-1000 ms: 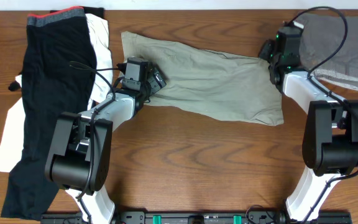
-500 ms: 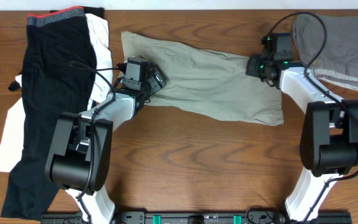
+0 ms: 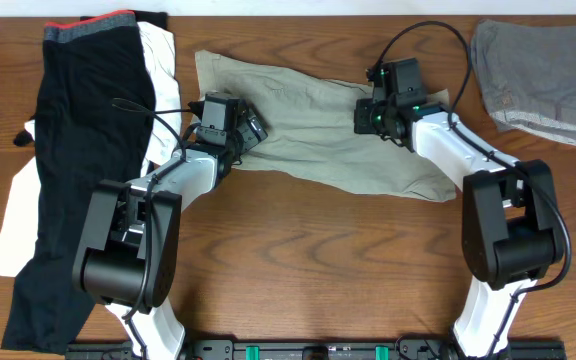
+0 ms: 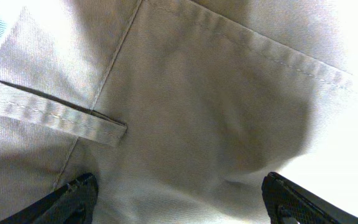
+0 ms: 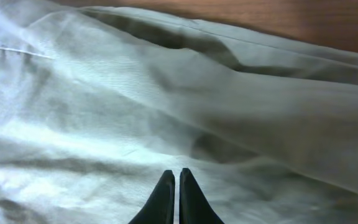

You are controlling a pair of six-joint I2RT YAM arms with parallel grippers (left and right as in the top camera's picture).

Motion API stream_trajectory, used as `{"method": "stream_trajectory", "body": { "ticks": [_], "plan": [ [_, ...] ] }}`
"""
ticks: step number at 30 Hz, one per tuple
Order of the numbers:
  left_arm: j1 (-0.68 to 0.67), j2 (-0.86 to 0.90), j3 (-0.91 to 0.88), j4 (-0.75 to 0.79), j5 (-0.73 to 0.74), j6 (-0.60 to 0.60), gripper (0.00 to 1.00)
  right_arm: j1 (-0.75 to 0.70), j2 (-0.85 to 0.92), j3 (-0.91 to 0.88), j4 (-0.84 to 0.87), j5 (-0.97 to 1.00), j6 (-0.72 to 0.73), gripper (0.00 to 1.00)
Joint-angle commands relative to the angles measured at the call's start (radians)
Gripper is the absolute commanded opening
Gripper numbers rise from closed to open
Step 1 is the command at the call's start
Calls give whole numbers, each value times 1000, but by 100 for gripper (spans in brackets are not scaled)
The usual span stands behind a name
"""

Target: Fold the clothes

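Observation:
The khaki shorts (image 3: 318, 135) lie spread flat across the back middle of the table, waistband end to the left. My left gripper (image 3: 245, 128) is low over that left end. In the left wrist view its jaws (image 4: 179, 196) are wide open, with the cloth (image 4: 216, 106) and a belt loop (image 4: 55, 113) close below. My right gripper (image 3: 370, 112) hovers over the middle of the shorts. In the right wrist view its fingers (image 5: 171, 177) are shut together and hold nothing, above wrinkled khaki cloth (image 5: 104, 124).
A long black garment (image 3: 68, 150) with a red-and-grey waistband lies at the left, over a white garment (image 3: 158, 55). A grey garment (image 3: 538, 75) lies at the back right. Bare wooden table (image 3: 318, 260) runs along the front.
My right arm has swung left, from beside the grey garment at the shorts' right end to over the middle of the shorts. The left arm has not moved.

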Motion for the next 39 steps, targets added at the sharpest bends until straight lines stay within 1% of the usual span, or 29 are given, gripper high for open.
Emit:
{"method": "stream_trajectory", "body": {
  "ticks": [1,5,9,14,17,27,35,37,38,39],
  "plan": [
    [0,30,8,-15,-12,-9,86,15,48,16,18,38,-19,4],
    [0,30,8,-15,-12,-9,86,10,109,16,100,103,-18,4],
    [0,30,8,-16,-12,-9,86,-9,156,16,230,173,-12,4],
    [0,30,8,-16,-13,-8,86,-54,161,16,376,246,53,7],
    [0,30,8,-16,-23,-5,86,-89,162,16,424,248,96,8],
    [0,30,8,-16,-34,-5,86,-208,183,16,362,244,106,8],
    [0,30,8,-15,-34,-5,86,-254,181,18,366,238,90,9],
    [0,29,8,2,-33,40,87,-260,162,23,340,233,90,6],
    [2,18,9,20,-13,123,87,-262,123,24,308,216,89,7],
    [3,15,10,21,-6,139,87,-262,114,24,302,213,89,8]
  ]
}}
